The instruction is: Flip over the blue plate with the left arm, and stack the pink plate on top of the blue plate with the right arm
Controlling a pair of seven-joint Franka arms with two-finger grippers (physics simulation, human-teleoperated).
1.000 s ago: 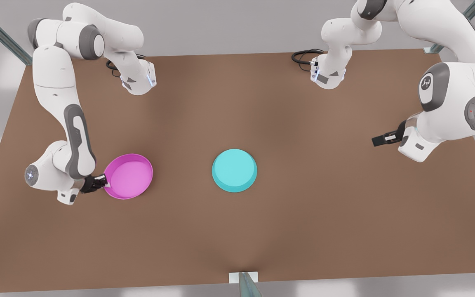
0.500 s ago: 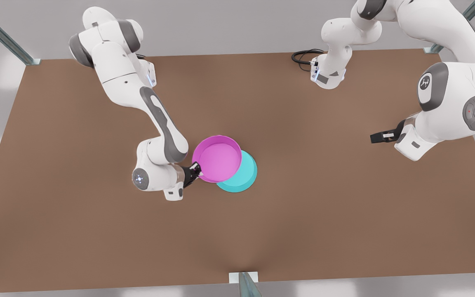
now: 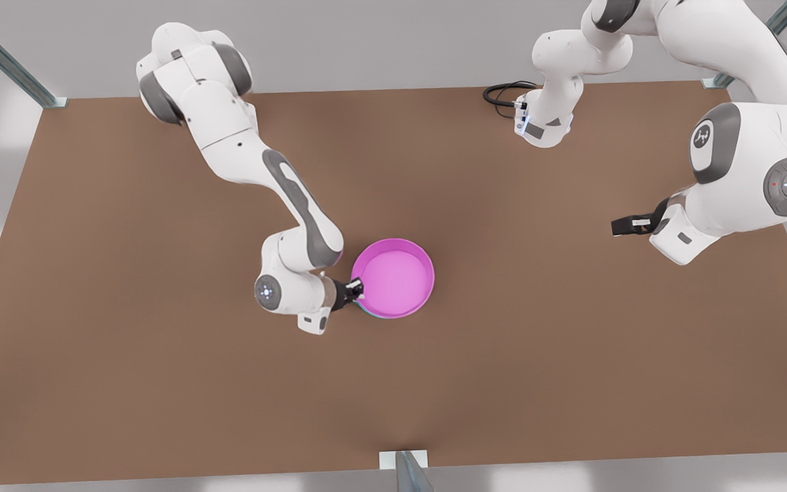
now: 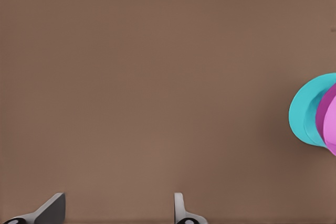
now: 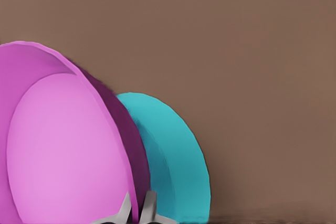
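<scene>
While clamped on the pink plate (image 3: 397, 277) rim for stacking over the blue plate (image 5: 173, 156), right gripper (image 3: 354, 292) beside it; left gripper (image 3: 624, 226), spread and empty, well apart.

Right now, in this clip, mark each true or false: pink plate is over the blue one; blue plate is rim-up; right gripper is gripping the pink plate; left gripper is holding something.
1. The pink plate sits over the blue plate: true.
2. The blue plate is rim-up: false, its flat underside faces up.
3. The right gripper grips the pink plate's rim: true.
4. The left gripper holds something: false, its fingers are apart over the bare table.
</scene>
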